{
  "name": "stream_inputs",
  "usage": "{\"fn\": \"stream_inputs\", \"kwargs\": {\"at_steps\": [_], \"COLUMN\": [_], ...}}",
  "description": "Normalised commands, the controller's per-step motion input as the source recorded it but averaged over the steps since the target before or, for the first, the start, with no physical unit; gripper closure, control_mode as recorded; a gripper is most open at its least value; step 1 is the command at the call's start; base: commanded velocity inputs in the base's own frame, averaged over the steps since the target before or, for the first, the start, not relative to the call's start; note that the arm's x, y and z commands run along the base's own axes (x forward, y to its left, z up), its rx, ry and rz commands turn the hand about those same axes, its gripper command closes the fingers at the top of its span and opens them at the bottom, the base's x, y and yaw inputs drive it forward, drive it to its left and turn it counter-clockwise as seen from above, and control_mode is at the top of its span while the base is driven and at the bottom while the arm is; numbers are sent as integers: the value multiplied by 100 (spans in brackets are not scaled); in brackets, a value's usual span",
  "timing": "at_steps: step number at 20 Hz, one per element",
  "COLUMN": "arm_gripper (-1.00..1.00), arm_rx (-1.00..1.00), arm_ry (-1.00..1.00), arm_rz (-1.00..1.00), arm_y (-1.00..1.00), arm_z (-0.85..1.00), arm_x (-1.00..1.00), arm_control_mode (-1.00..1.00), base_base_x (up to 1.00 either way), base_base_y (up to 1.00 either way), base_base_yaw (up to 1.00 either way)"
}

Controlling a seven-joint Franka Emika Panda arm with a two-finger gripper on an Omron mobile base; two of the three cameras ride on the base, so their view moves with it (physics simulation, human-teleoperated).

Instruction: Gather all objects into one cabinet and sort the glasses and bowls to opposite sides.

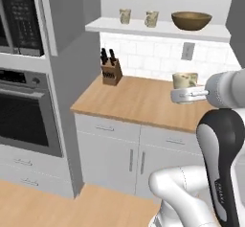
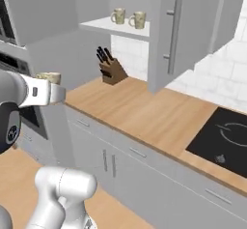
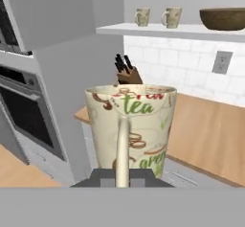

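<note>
My gripper (image 3: pixel 123 177) is shut on the handle of a beige printed cup (image 3: pixel 130 125), one of the glasses. It holds the cup upright in the air in front of the counter. This held cup (image 1: pixel 184 80) rides above the gripper (image 1: pixel 184 96), below the cabinet's white shelf board (image 1: pixel 158 28). On that board stand two more cups (image 1: pixel 125 16) (image 1: pixel 151 18) at the left and the brown wooden bowl (image 1: pixel 191 20) at the right. The right base view has the held cup (image 2: pixel 48 77) at the far left and the shelf cups (image 2: pixel 118 16) (image 2: pixel 137 19) beyond.
A knife block (image 1: pixel 110 70) stands at the back left of the wooden counter (image 1: pixel 139 101). A wall oven (image 1: pixel 24 111) fills the left. The open grey cabinet door (image 2: pixel 178 30) hangs over the counter, and a black cooktop (image 2: pixel 224 136) lies to the right.
</note>
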Motion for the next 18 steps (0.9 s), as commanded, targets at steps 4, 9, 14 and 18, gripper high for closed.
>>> {"fn": "stream_inputs", "kwargs": {"at_steps": [4,9,14,18], "arm_gripper": [100,100,100,100], "arm_rx": [0,0,0,0], "arm_ry": [0,0,0,0], "arm_rz": [0,0,0,0], "arm_y": [0,0,0,0], "arm_z": [0,0,0,0], "arm_x": [0,0,0,0], "arm_control_mode": [100,100,100,100], "base_base_x": [94,66,18,50], "base_base_y": [17,44,78,34], "base_base_yaw": [-58,-47,-39,-35]}}
